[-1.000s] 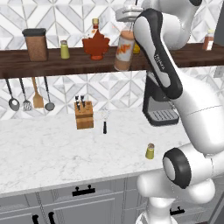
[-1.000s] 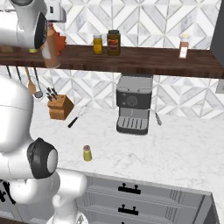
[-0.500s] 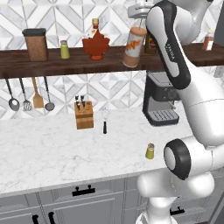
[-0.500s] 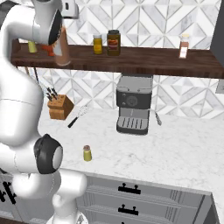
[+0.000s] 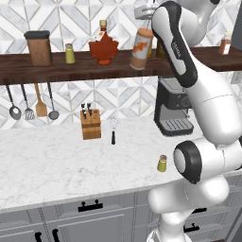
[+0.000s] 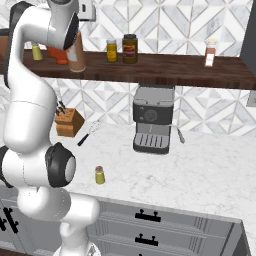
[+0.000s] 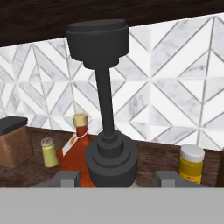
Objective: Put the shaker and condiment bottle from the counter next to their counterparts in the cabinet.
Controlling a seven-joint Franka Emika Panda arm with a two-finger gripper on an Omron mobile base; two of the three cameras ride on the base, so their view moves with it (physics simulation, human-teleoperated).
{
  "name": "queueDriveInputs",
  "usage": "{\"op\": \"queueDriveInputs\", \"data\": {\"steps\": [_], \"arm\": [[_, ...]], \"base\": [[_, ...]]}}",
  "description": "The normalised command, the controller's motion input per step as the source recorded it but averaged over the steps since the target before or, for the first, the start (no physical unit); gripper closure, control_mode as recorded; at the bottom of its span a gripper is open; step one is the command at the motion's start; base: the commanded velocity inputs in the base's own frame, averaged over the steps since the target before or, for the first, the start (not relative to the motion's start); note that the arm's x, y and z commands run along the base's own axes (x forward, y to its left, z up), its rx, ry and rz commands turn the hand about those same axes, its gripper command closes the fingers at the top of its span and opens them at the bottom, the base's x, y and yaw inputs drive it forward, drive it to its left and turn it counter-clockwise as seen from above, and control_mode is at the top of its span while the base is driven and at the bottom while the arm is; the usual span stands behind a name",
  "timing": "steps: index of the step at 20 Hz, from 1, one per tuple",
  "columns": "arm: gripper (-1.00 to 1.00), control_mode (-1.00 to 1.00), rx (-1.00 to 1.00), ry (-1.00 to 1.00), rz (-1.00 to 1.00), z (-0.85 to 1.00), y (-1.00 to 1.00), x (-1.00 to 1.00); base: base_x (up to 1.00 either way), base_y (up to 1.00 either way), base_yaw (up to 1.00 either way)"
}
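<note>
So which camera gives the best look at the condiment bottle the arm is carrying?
The left base view: the condiment bottle shows nearly whole, tilted, at the shelf edge right of the red maple-leaf bottle. In the right base view the arm covers its upper part. The hand view looks down its black spout, between the gripper fingertips.
</note>
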Motion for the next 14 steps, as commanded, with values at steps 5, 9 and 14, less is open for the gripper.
{"op": "queueDriveInputs", "data": {"steps": [5, 9, 14], "arm": [[1.00, -1.00, -0.02, 0.05, 0.03, -0.01, -0.05, 0.35], [1.00, -1.00, -0.03, 0.08, 0.00, -0.07, 0.08, 0.26], [1.00, -1.00, 0.00, 0.02, 0.00, 0.00, 0.00, 0.49]], "base": [[0.00, 0.00, 0.00], [0.00, 0.00, 0.00], [0.00, 0.00, 0.00]]}}
